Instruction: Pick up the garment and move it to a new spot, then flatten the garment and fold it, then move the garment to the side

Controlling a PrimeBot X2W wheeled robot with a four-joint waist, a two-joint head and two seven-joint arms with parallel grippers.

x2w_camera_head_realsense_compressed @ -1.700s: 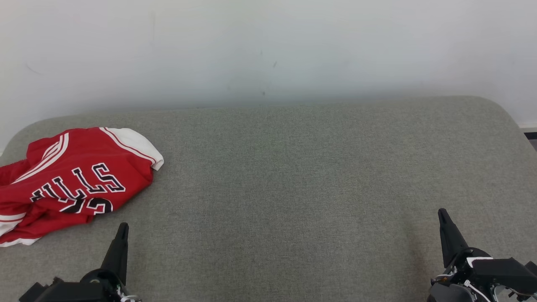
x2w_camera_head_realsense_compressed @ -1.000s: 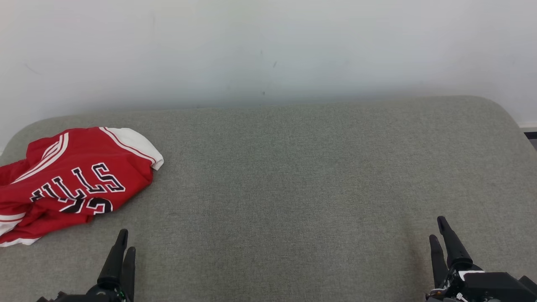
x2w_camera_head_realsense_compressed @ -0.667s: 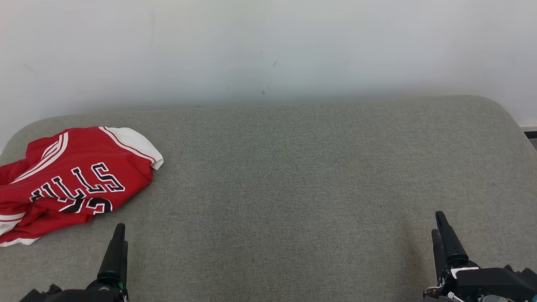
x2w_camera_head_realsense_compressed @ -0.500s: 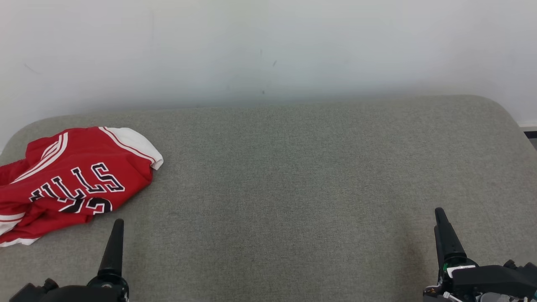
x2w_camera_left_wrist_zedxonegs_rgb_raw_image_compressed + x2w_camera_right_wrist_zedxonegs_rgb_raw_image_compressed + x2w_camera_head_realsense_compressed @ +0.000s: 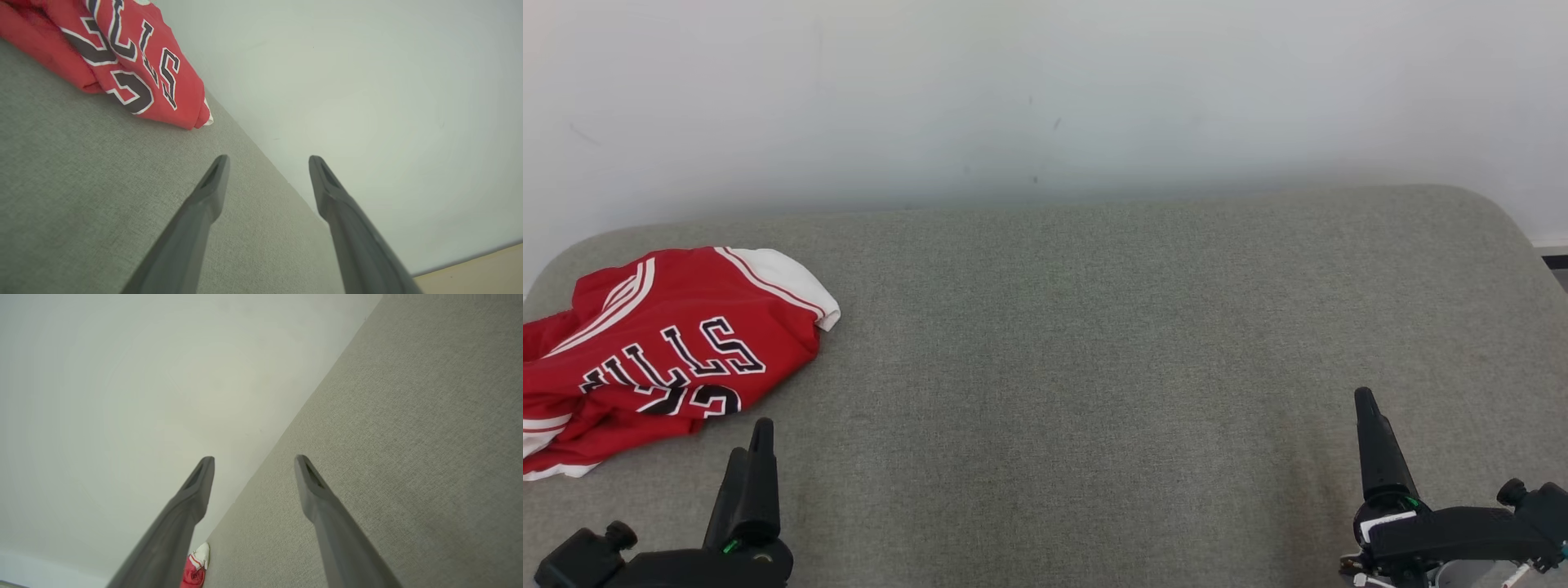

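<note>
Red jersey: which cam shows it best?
Head view: the red jersey shows almost whole, crumpled at the left of the grey surface. Left wrist view shows its lettered corner; right wrist view, a small scrap.

Setting: bare indoor room, exact kind not determinable. Indicated by a padded surface (image 5: 1094, 327) upholstered in grey woven fabric, corners rounded, set against a plain white wall (image 5: 1045, 90); pale floor strip (image 5: 482, 273) noted beyond.
</note>
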